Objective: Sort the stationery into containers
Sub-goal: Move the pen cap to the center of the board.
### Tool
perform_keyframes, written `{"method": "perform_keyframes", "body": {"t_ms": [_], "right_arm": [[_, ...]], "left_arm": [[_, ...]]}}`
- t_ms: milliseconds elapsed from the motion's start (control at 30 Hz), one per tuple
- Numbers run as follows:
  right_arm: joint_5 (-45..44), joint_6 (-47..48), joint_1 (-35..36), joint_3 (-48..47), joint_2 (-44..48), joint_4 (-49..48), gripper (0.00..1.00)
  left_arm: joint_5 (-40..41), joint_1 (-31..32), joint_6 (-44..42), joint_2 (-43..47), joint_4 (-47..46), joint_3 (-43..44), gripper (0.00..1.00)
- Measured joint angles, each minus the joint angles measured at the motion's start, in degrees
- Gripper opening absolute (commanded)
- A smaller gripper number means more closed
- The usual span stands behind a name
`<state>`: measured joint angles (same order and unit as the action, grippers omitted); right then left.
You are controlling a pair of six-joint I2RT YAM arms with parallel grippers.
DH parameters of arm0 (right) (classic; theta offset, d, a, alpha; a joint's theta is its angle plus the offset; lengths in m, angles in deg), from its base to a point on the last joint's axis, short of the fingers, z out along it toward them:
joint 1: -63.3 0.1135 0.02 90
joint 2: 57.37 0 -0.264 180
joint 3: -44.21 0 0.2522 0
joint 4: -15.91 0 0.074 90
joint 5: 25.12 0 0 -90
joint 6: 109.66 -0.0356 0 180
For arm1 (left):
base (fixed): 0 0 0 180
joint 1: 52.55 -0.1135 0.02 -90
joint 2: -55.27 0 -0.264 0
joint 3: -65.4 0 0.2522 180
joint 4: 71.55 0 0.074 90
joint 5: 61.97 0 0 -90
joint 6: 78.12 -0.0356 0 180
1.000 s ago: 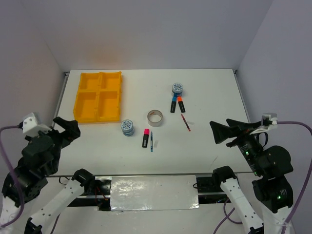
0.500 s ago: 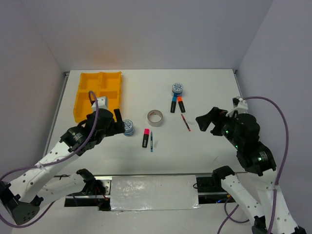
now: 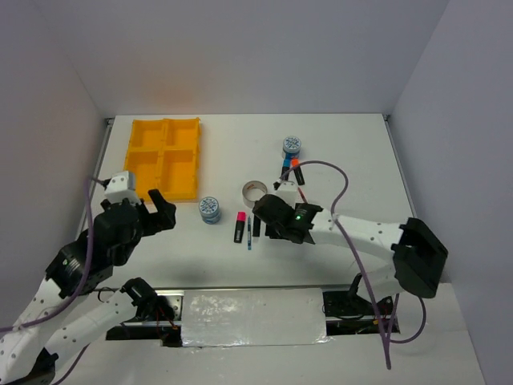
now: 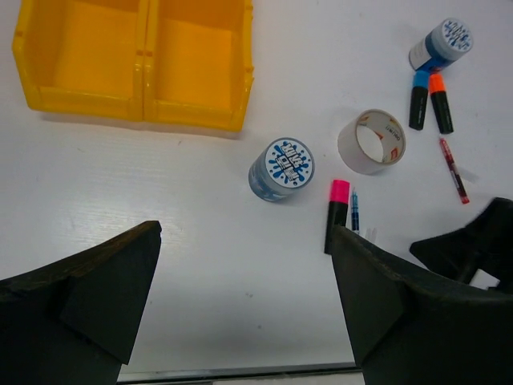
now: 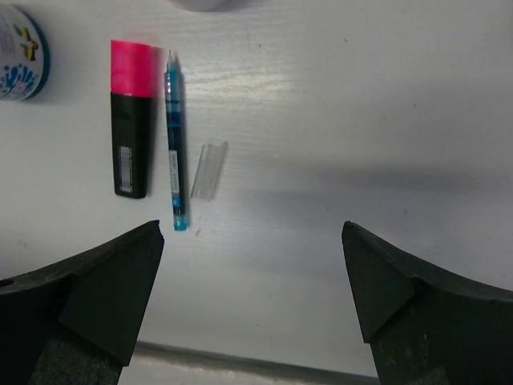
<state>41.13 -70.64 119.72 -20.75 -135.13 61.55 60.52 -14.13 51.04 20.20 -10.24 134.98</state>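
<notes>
The yellow tray [image 3: 163, 151] [image 4: 144, 104] sits at the far left. One blue-white jar [image 3: 210, 209] [image 4: 282, 168] lies near it, and a second [image 3: 292, 146] [image 4: 442, 44] is farther back. A silver-grey tape ring [image 3: 256, 192] [image 4: 371, 141] is mid-table. The pink-capped highlighter [image 3: 240, 227] [image 5: 130, 152] and teal pen [image 3: 249, 233] [image 5: 175, 160] lie side by side. Blue-capped [image 4: 418, 99] and orange-capped [image 4: 438, 102] highlighters and a red pen [image 4: 453, 169] lie beyond. My right gripper [image 3: 260, 218] [image 5: 250, 228] hovers open just right of the teal pen. My left gripper [image 3: 160, 210] [image 4: 246, 233] is open, left of the near jar.
A small clear plastic piece [image 5: 208, 170] lies beside the teal pen. The table's near edge has a metal strip [image 3: 252, 317]. Walls close in the table at the left, back and right. The right arm's cable [image 3: 341, 180] loops over the table.
My right arm has swung far left across the table to the pink highlighter and teal pen. My left arm reached toward the near jar, then drew back left. No item moved.
</notes>
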Motion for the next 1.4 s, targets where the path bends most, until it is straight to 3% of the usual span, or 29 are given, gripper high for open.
{"method": "perform_keyframes", "body": {"t_ms": [167, 367, 933, 1400], "right_arm": [[-2.03, -3.15, 2.1, -3.61, -8.26, -2.8, 0.9], [-3.02, -5.4, 2.86, -3.74, -11.15, -5.31, 0.74], [-4.2, -7.1, 2.86, -5.81, -17.42, -6.21, 0.64], [-4.11, -6.91, 2.86, -5.79, -20.22, -7.08, 0.5]], "left_arm": [[0.98, 0.04, -0.26, 9.01, 0.04, -4.55, 0.99], [1.22, 0.04, -0.24, 10.27, 0.02, -6.05, 0.99], [1.4, 0.04, -0.22, 10.23, 0.02, -6.1, 0.99], [1.38, 0.04, -0.22, 10.12, 0.02, -6.1, 0.99]]}}
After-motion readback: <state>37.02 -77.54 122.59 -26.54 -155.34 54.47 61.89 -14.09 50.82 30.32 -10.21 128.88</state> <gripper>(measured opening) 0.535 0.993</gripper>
